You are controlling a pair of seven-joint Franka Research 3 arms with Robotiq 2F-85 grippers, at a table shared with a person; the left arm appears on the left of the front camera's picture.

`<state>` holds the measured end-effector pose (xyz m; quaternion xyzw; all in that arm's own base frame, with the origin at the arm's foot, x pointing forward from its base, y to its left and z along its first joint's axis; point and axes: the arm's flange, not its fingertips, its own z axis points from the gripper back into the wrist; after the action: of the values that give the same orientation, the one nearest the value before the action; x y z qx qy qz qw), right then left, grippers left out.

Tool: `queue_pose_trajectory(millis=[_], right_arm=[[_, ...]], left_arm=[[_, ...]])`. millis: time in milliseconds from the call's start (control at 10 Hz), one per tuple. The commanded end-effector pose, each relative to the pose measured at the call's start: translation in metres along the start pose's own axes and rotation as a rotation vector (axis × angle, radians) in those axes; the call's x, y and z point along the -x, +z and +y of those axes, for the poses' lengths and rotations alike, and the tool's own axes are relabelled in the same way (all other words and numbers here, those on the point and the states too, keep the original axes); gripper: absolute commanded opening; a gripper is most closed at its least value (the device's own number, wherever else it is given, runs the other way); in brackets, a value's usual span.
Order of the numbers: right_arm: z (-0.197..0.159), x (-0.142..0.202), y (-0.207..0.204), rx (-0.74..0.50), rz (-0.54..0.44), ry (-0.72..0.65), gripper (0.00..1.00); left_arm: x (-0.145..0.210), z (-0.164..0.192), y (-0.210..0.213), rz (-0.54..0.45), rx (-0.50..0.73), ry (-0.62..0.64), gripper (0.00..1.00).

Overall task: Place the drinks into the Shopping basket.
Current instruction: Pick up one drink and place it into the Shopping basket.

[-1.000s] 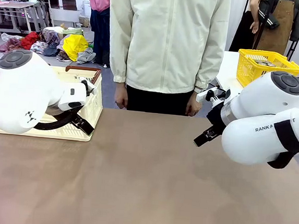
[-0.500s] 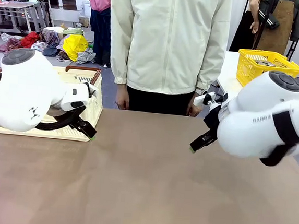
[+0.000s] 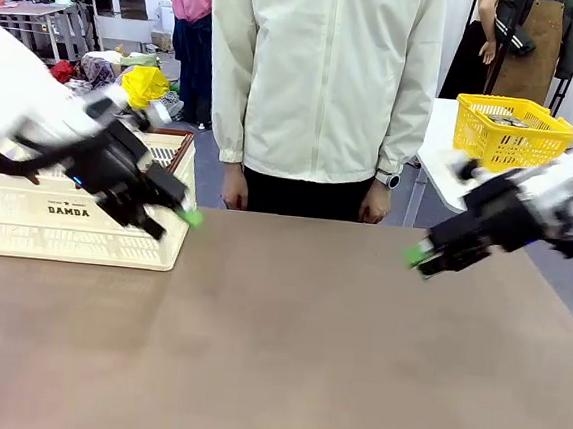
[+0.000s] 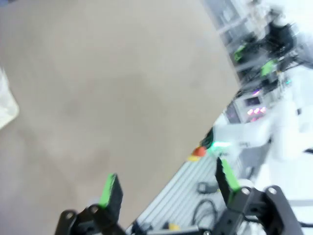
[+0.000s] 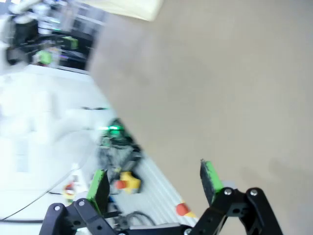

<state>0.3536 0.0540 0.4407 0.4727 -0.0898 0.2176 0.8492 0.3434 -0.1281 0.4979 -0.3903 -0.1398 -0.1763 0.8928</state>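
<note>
Plainly, the Shopping basket [image 3: 76, 237] reads "DAMDA"

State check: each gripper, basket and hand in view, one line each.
left gripper: open, empty.
right gripper: open, empty.
Shopping basket: upright, contents hidden from here.
yellow basket: upright, holds something too small to tell.
person's hands: hanging down, nothing seen in them.

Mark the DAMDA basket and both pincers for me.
Shopping basket [image 3: 24, 234]: front view, on its slotted side wall.
Left pincer [image 3: 172, 225]: front view, midway between its fingertips.
Right pincer [image 3: 421, 263]: front view, midway between its fingertips.
</note>
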Motion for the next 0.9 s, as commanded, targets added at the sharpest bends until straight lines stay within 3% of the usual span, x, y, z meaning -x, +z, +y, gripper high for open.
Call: queue_pose_trajectory(millis=[0,200,400,600,800], right_arm=[[-0.025,0.051,0.09,-0.169,-0.242,-0.117,1.0],[-0.047,0.112,0.161,-0.24,-0.44,-0.222,1.0],[-0.066,0.165,0.208,-0.233,-0.59,-0.319,1.0],[-0.083,0.191,0.23,-0.235,-0.68,-0.399,1.0],[-0.093,0.191,0.23,-0.251,-0.715,-0.436,1.0]], left_arm=[[0.036,0.028,0.098,-0.201,0.127,-0.011,1.0],[0.067,0.074,0.178,-0.341,0.198,0.019,1.0],[0.097,0.133,0.219,-0.424,0.238,0.108,1.0],[0.125,0.185,0.237,-0.539,0.321,0.18,1.0],[0.144,0.212,0.235,-0.578,0.356,0.187,1.0]])
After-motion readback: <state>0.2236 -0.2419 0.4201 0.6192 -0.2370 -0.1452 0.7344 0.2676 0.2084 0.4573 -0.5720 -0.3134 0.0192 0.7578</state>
